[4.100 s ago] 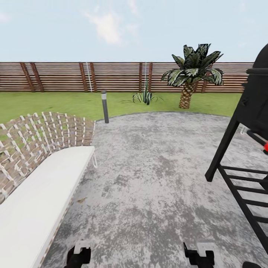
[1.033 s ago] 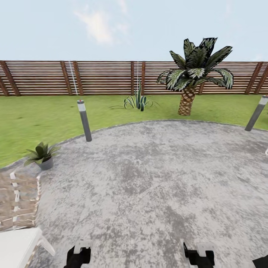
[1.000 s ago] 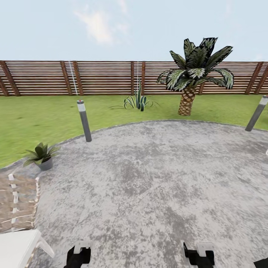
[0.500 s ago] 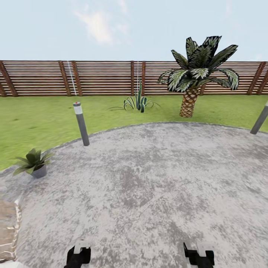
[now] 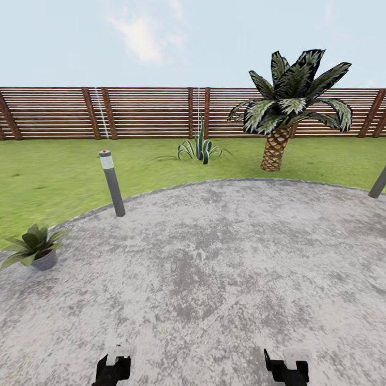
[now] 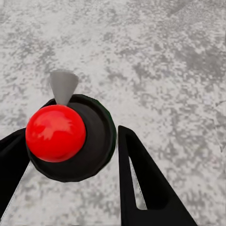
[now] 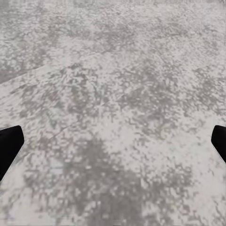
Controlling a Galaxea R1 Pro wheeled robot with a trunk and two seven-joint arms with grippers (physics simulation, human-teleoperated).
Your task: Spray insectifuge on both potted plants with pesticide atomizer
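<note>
Grey mottled stone — the patio — fills the near ground in the head view. At its bottom edge sit the tops of the left gripper and right gripper, both low over the stone. In the left wrist view the black fingers stand apart, and between them, nearer one side, is a round black thing with a red ball and a grey cone on it; I cannot tell whether the fingers touch it. In the right wrist view the finger tips show at the two edges, wide apart, with bare stone between.

Farther out on the left, a potted plant stands on the patio near its rim. Beyond it a grey lamp rises at the patio's edge; another post leans in at the far right. Then lawn, a spiky plant and a palm — and behind all, the slat fence. The atomizer is the round black thing in the left wrist view.
</note>
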